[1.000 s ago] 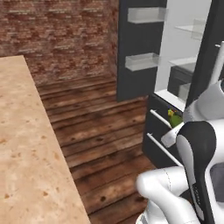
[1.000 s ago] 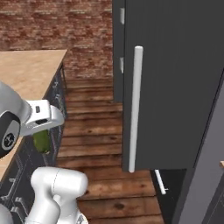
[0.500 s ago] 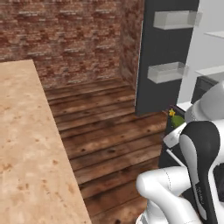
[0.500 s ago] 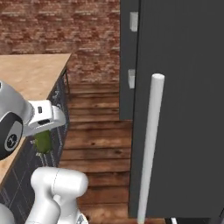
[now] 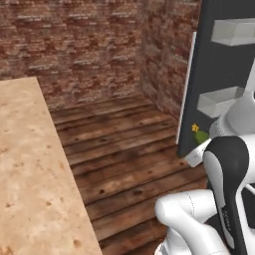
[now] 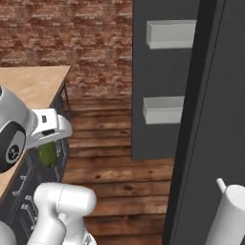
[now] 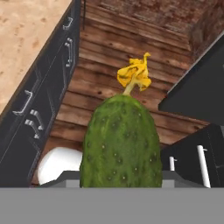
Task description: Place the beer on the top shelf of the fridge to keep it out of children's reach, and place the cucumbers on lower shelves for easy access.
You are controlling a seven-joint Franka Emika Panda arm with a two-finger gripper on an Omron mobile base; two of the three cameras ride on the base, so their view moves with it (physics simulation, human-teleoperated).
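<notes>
Gripping one of the cucumbers (image 7: pixel 121 144), the gripper (image 7: pixel 121 181) has its fingers held wide apart by the vegetable's lower end, and the bumpy green body stands up along the hand view with a yellow withered flower (image 7: pixel 134 73) at its far tip. From the left base view the same cucumber's tip and flower peek out beside the arm's white wrist; from the right base view a green patch of it shows under the wrist. Below and beyond lies the wooden plank floor (image 5: pixel 124 154). To one side runs the speckled counter (image 5: pixel 30 169) over dark drawer cabinets (image 7: pixel 39 87). Farther off, the fridge (image 6: pixel 162 81) stands open, clear bins (image 6: pixel 171 33) on its door, before the brick wall (image 5: pixel 74 45).
</notes>
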